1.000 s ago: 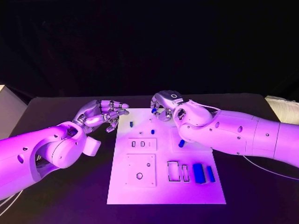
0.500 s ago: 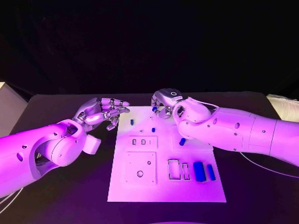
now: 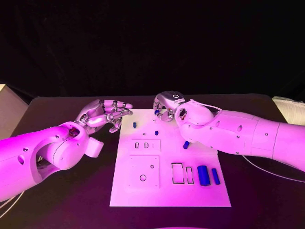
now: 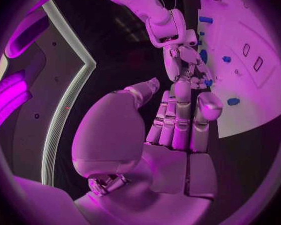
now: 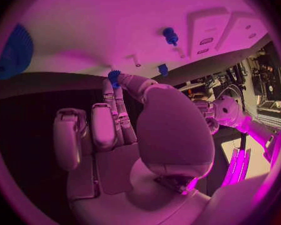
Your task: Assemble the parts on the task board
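At the far edge of the task board [image 3: 169,191], around twelve o'clock, the right hand [image 3: 169,106] pinches a small blue gear-like part [image 5: 113,77] at its fingertips. Over the black table [image 3: 63,191] beside the board's far left corner, near ten o'clock, the left hand [image 3: 104,114] hangs released, fingers loosely curled, grasping nothing. Blue pegs [image 3: 135,125] stand at mid-board, and two blue bars [image 3: 202,176] lie near four o'clock.
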You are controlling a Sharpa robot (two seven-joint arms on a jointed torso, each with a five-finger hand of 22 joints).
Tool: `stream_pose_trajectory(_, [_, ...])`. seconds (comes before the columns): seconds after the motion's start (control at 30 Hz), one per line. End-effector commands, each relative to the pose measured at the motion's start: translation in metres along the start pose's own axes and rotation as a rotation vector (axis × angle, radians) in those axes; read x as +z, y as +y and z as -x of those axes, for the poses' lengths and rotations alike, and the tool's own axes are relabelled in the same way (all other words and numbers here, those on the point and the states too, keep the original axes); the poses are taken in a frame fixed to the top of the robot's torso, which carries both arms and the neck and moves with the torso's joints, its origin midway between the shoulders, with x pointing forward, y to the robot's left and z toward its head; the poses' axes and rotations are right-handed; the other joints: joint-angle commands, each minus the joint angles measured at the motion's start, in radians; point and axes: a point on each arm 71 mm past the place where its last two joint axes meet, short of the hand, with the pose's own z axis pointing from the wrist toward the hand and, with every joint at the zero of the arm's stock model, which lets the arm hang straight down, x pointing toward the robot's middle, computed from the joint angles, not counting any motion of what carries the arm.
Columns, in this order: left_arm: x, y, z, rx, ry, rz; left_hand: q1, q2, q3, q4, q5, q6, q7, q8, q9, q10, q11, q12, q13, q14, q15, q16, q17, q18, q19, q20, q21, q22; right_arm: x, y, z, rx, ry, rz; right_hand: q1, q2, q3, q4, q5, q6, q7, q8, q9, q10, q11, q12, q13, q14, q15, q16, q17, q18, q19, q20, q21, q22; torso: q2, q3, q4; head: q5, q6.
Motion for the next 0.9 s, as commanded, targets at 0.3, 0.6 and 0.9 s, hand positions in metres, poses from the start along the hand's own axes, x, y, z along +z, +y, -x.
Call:
stream_pose_trajectory(0.3, [0.0008,-0.0017,-0.002,-0.006,0.02,-0.008,0.006,0.003,0.0,-0.005,0.002,-0.003,0.006,0.004,0.001,-0.009,-0.001,0.007,0.001,-0.008,0.002,-0.004,-0.001,-0.002,-0.007,0.001,-0.007,-0.001,0.0013,0.0026,-0.0049,-0.002,0.021,0.014,-0.003,0.006,0.003,0.001,0.001,-0.008,-0.001,0.004,0.002,0.002,-0.003,0.005,0.007,0.013,-0.002,0.006,-0.003,-0.009,0.027,-0.004,-0.006,0.104,0.001,-0.0002,0.0001,0.003,-0.001])
stream_pose_trajectory(0.6, [0.0009,-0.0019,-0.0021,-0.007,0.021,-0.007,0.005,0.003,-0.001,-0.005,0.002,-0.004,0.006,0.005,0.002,-0.011,0.0,0.01,0.002,-0.009,0.003,-0.006,-0.002,-0.002,-0.007,0.002,-0.006,0.0,0.0031,0.0027,-0.0065,-0.007,0.035,0.021,-0.017,-0.007,0.008,0.002,-0.022,-0.039,0.009,-0.012,0.009,-0.034,0.008,0.003,0.0,0.002,0.006,-0.012,-0.042,-0.002,0.01,0.003,-0.031,0.071,0.002,-0.001,0.0002,0.002,-0.001])
stream_pose_trajectory(0.9, [0.0006,-0.0016,-0.0014,-0.007,0.022,-0.004,0.005,0.003,-0.001,-0.005,0.002,-0.004,0.006,0.005,0.002,-0.011,0.0,0.01,0.002,-0.009,0.003,-0.006,-0.002,-0.002,-0.007,0.002,-0.006,0.0,0.002,0.0009,-0.0057,-0.002,0.028,0.03,-0.06,-0.065,-0.026,0.015,-0.058,-0.127,0.04,-0.073,0.002,-0.173,0.043,0.002,-0.016,-0.034,0.034,-0.082,-0.167,0.032,-0.065,0.029,-0.152,-0.082,0.001,-0.0009,0.0003,0.006,-0.004])
